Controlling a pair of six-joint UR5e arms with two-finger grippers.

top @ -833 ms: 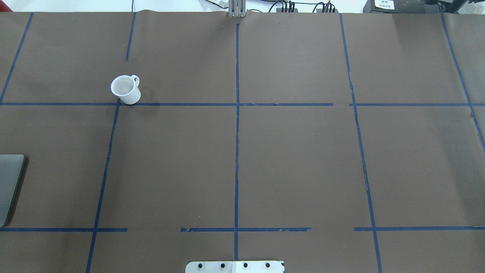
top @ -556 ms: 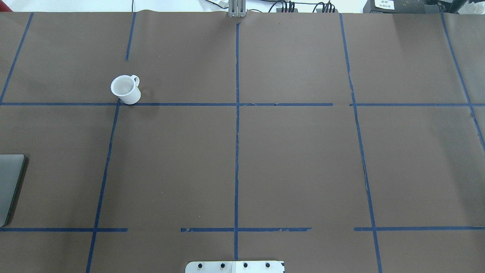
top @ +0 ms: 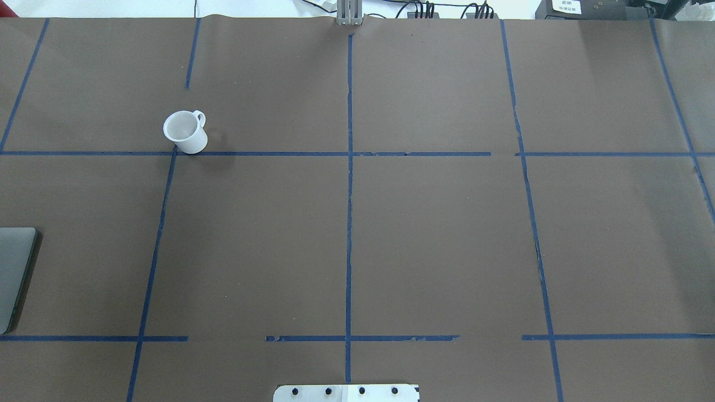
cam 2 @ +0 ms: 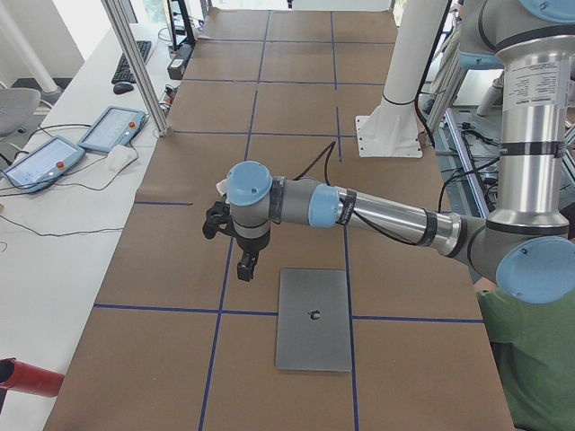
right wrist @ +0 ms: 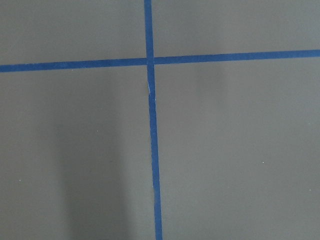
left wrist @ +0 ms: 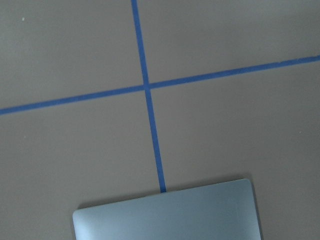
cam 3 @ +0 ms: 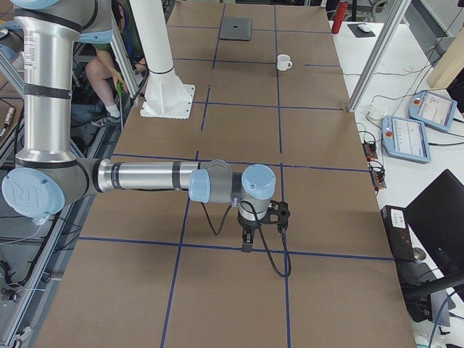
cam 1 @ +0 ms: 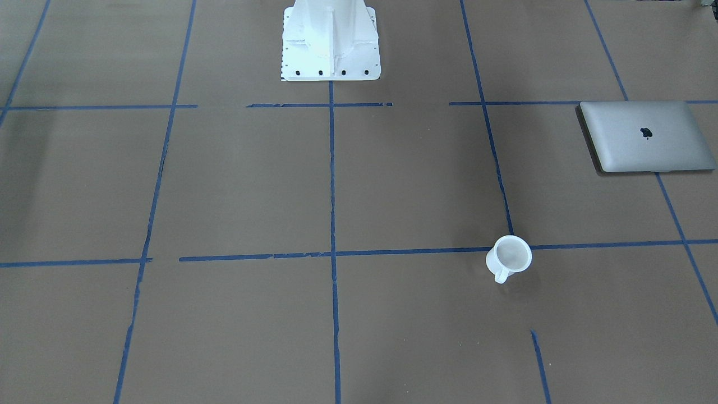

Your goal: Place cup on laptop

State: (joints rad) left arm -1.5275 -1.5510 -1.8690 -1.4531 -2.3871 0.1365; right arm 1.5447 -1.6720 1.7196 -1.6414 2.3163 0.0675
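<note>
Front view: the cup (cam 1: 509,257) is seen upright on the table (cam 1: 252,179), mouth up, handle turned away from the robot. The laptop (cam 1: 645,137) is laid flat and shut, well apart from it and nearer the base. No fingers are shown.

Overhead: the cup (top: 184,131) is found in the left half, touching a tape (top: 257,153) line. Only a strip of the laptop (top: 14,273) is caught at the left border.

Left side: the left gripper (cam 2: 243,265) is held above the table, pointing down, just off the laptop's (cam 2: 314,319) far corner. The cup is judged to lie onward from those fingers, away from the laptop, mostly hidden behind the wrist. Whether the fingers are spread cannot be told.

Right side: the right gripper (cam 3: 248,243) is hung over bare table. Cup (cam 3: 283,63) and laptop (cam 3: 235,28) are set far up the table from its fingers, whose state cannot be told either.

Left wrist: the laptop's edge (left wrist: 165,215) is framed low, near these fingers. Right wrist: only tape is seen.

The cup is judged to be the left arm's to fetch.
</note>
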